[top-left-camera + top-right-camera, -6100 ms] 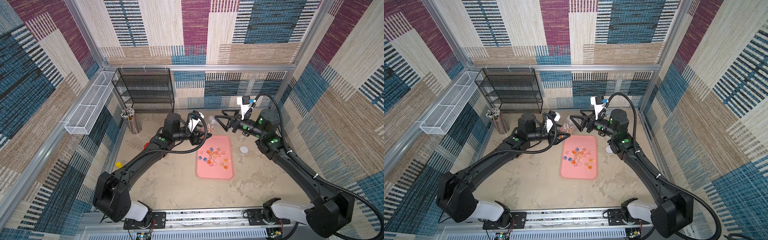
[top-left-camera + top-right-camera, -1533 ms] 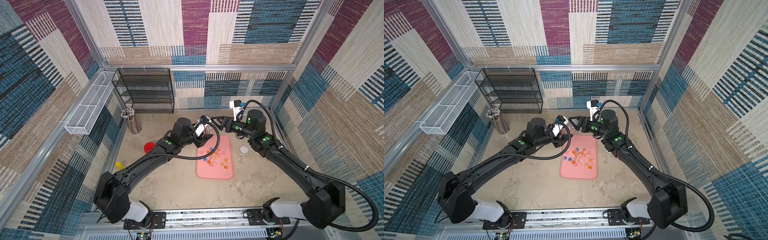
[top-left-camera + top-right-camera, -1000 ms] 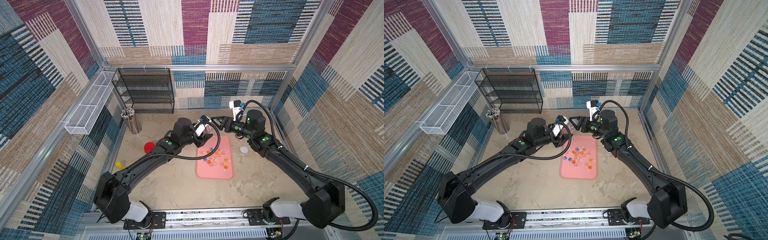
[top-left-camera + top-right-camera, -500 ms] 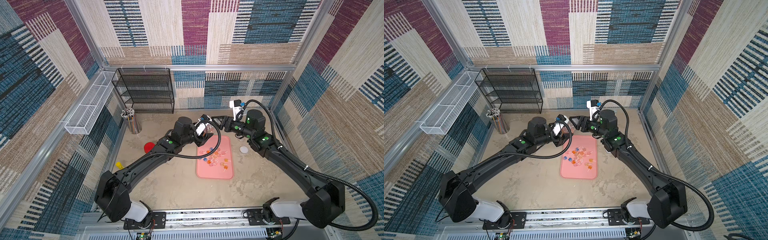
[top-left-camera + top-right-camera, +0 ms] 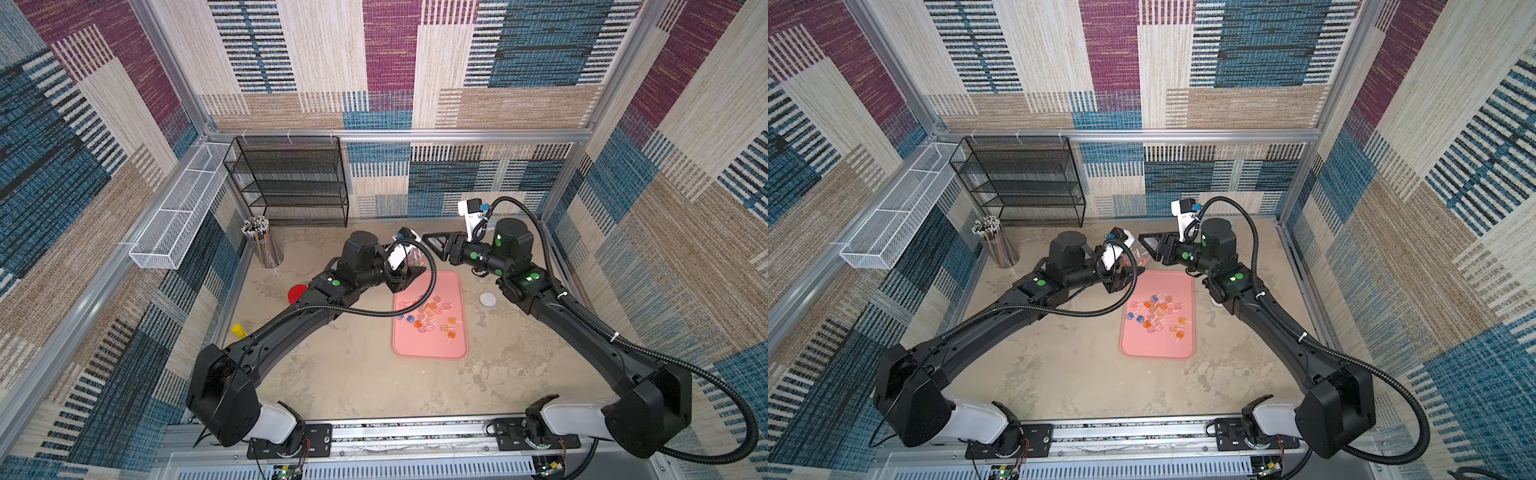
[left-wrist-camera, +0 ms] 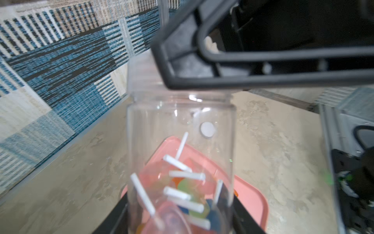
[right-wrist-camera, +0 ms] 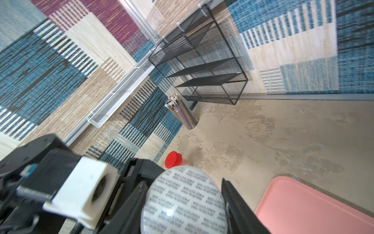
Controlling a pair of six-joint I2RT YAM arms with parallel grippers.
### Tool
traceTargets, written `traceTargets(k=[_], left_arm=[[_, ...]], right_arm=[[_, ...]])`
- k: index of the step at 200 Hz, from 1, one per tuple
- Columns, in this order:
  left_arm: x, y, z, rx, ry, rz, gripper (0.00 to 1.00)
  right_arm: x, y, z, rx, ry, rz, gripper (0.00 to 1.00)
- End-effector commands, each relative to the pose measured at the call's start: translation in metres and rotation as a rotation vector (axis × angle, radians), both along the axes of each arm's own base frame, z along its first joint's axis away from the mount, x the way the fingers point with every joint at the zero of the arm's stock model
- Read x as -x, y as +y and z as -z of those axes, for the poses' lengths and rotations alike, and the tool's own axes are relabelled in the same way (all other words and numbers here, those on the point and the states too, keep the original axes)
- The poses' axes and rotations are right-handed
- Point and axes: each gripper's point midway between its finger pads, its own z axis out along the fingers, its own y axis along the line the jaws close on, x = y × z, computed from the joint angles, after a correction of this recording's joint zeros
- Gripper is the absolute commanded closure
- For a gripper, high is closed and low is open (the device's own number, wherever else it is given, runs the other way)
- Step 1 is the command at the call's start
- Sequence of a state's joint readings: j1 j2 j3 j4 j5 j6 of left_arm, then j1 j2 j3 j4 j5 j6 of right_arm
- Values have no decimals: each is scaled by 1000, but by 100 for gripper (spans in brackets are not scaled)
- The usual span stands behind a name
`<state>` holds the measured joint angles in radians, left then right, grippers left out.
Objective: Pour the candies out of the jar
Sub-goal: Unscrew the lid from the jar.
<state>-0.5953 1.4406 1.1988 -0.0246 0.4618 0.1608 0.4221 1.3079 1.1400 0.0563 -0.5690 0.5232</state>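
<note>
Meanwhile, both grippers meet at a clear jar (image 6: pixel 180 141) above the far end of a pink tray (image 5: pixel 428 347).
Nearest, loose candies (image 5: pixel 430 318) lie scattered across the middle of the tray. A white disc (image 5: pixel 487 299) rests on the table just off the tray's right edge, and a red lid (image 5: pixel 297 293) sits well to its left. Beyond them the left gripper (image 5: pixel 409 273) is clamped on the jar, holding it off the table, with more candies heaped inside at the gripped end. The right gripper (image 5: pixel 430 241) has a finger on each side of the jar's other, print-covered end; whether it squeezes cannot be told. Farther back, a cup of coloured pencils (image 5: pixel 262 245) and a black mesh shelf (image 5: pixel 291 183) stand by the wall.
</note>
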Motion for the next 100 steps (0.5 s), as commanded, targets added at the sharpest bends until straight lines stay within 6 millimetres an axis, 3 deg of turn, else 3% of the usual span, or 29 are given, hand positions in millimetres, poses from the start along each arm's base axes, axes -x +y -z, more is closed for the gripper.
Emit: traceTargets(k=[1, 21, 39, 100], left_arm=[[38, -8, -41, 191, 29, 261, 100], [59, -6, -60, 247, 34, 381, 100], [71, -7, -66, 251, 53, 441, 100], [63, -4, -53, 226, 77, 366, 100]], right_arm=[[41, 12, -37, -54, -226, -250, 60], [67, 16, -47, -54, -322, -380, 60], [77, 16, -47, -36, -363, -418, 63], [70, 14, -42, -12, -343, -374, 61]])
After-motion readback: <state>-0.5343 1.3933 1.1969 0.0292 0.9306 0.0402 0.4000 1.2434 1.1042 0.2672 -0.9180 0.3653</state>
